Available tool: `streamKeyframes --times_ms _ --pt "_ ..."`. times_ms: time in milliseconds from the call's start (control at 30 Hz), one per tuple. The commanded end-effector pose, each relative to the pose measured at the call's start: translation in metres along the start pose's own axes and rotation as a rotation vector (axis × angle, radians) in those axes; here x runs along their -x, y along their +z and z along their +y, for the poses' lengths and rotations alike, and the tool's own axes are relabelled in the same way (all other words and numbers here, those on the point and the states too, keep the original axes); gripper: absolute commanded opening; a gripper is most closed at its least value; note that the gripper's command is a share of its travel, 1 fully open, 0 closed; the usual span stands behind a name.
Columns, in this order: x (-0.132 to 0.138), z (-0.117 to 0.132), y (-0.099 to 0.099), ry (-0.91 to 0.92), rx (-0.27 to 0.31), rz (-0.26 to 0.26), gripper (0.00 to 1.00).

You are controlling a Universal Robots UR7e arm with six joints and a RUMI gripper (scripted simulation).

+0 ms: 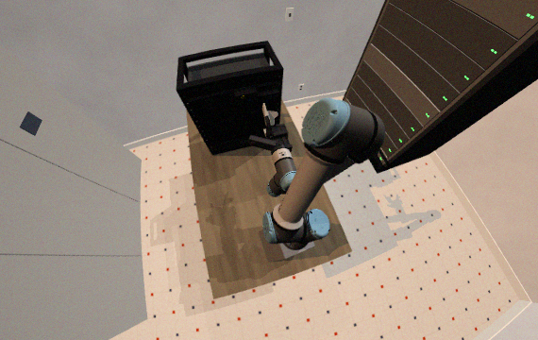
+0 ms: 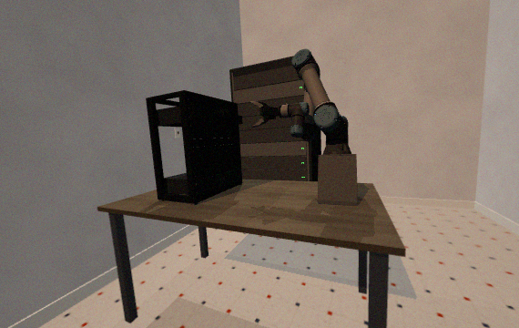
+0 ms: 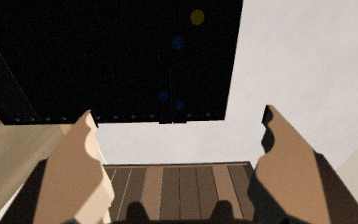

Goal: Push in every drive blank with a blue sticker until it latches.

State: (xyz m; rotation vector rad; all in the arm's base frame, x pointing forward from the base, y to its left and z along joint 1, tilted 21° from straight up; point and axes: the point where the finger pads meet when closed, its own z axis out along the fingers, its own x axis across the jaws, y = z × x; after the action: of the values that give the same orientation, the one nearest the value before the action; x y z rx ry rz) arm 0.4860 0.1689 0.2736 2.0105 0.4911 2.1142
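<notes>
The black rack stands at the far end of the table. In the wrist view its dark front face fills the upper left. Three blue stickers and one yellow sticker show faintly on it; the blanks themselves are too dark to make out. My gripper is open and empty. It hangs in the air a short way in front of the rack's front face, near its upper right corner, without touching it.
The wooden table carries the rack and my arm's pedestal. A tall brown server cabinet with green lights stands behind the table, close to my arm. Walls stand behind the rack.
</notes>
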Motion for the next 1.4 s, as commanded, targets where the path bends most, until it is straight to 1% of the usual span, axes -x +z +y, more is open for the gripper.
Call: streamKeyframes --times_ms 0,933,1033,1133,1200,1367 --pt "0.000 0.000 0.000 0.000 0.000 0.001 1.00" --pt "0.000 -0.001 0.001 0.001 0.001 0.000 1.00" --pt "0.000 -0.002 0.005 0.003 0.003 -0.002 1.00" --pt "0.000 -0.006 0.014 0.003 0.003 -0.002 1.00" --pt "0.000 -0.006 0.014 0.003 0.003 -0.002 1.00" --pt "0.000 -0.015 0.034 0.003 0.003 -0.002 1.00"
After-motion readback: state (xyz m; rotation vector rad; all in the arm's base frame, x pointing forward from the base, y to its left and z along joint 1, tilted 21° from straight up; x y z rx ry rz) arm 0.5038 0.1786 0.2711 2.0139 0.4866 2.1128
